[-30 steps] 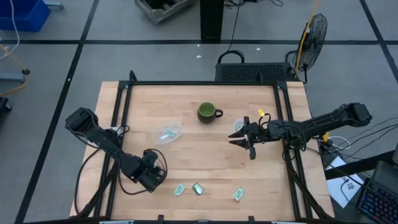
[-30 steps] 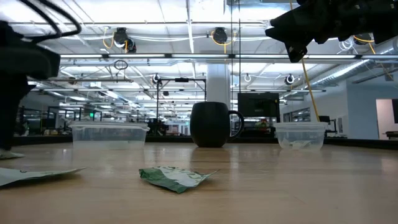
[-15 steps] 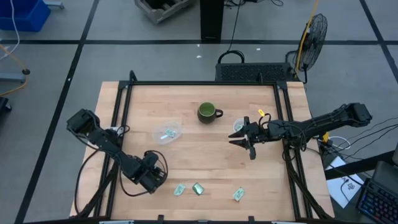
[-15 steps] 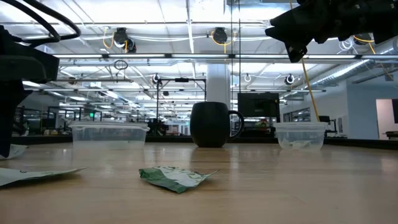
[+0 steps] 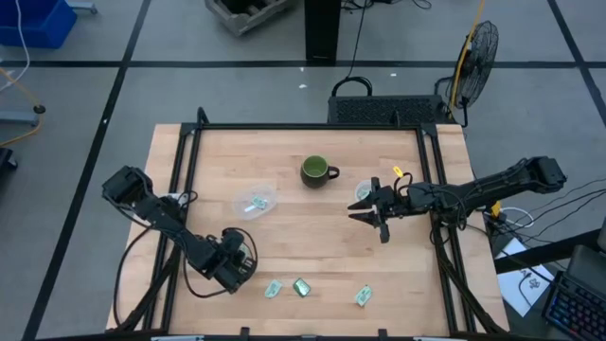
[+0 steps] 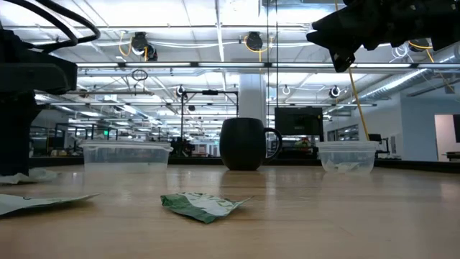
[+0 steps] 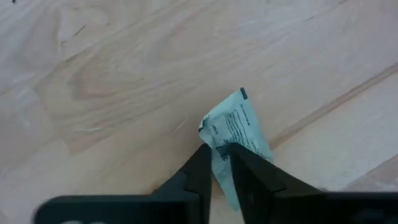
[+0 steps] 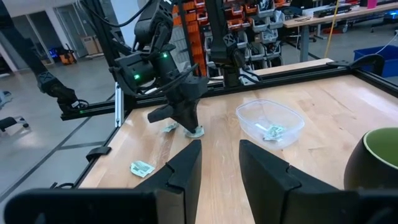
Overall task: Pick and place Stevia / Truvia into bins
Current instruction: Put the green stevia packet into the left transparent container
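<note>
Looking down on a pale wooden table (image 5: pixel 312 237) ringed by a black frame, grey floor around it and a fan (image 5: pixel 478 47) beyond the far edge. Left gripper (image 7: pixel 221 155) is low at the near-left of the table, fingers pinched nearly together on a pale Stevia packet (image 7: pixel 239 124) lying on the wood. Right gripper (image 5: pixel 371 212) hovers beside the right clear bin (image 5: pixel 364 192), fingers partly apart, empty. Three more packets (image 5: pixel 301 288) lie along the near edge; a green mug (image 5: pixel 315 171) stands between the bins.
</note>
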Motion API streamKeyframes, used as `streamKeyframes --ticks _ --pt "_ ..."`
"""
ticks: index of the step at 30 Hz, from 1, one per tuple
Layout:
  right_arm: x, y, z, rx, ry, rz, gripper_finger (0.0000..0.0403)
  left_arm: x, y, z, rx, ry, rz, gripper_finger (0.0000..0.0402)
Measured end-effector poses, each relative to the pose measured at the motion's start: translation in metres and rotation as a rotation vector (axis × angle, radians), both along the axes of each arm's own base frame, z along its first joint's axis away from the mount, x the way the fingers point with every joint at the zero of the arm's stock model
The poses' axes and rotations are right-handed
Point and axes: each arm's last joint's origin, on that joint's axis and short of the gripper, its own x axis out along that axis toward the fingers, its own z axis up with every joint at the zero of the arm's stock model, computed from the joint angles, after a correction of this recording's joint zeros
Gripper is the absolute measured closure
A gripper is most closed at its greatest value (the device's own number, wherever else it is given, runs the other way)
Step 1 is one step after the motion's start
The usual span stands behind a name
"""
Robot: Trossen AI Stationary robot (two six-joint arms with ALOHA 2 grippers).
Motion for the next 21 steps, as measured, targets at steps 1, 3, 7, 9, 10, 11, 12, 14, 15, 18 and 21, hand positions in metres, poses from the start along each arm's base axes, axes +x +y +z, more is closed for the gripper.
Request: streamKeyframes --ticks 1,3,7,9,10,11,12,14,15,18,21 --pt "0.000 0.000 0.000 0.000 0.000 0.000 0.0303 0.000 0.000 0.000 0.000 0.001 0.000 0.0358" --pt "0.000 0.000 0.000 0.000 0.000 0.000 0.0303 0.001 0.001 0.000 0.003 0.002 0.003 0.0381" --pt "0.000 0.000 0.000 0.000 0.000 0.000 0.0303 0.004 0.006 0.001 0.038 -0.017 0.000 0.0393" --pt "0.000 0.000 0.000 0.000 0.000 0.000 0.0303 0.006 0.009 0.001 0.050 -0.018 0.005 0.0386" --pt "0.000 0.000 0.000 0.000 0.000 0.000 0.0303 0.008 0.011 0.001 0.059 -0.019 0.000 0.0384" --pt "0.000 0.000 0.000 0.000 0.000 0.000 0.0303 0.009 0.013 0.001 0.067 -0.019 -0.003 0.0383" --pt "0.000 0.000 0.000 0.000 0.000 0.000 0.0303 0.010 0.016 0.002 0.072 -0.019 -0.002 0.0383" --pt "0.000 0.000 0.000 0.000 0.000 0.000 0.0303 0.011 0.020 0.006 0.081 -0.022 -0.004 0.0392" --pt "0.000 0.000 0.000 0.000 0.000 0.000 0.0303 0.011 0.022 0.008 0.087 -0.032 -0.006 0.0395" --pt "0.000 0.000 0.000 0.000 0.000 -0.001 0.0303 0.012 0.028 0.022 0.131 -0.104 -0.035 0.0394" --pt "0.000 0.000 0.000 0.000 -0.001 -0.001 0.0303 0.010 0.036 0.041 0.177 -0.180 -0.051 0.0392"
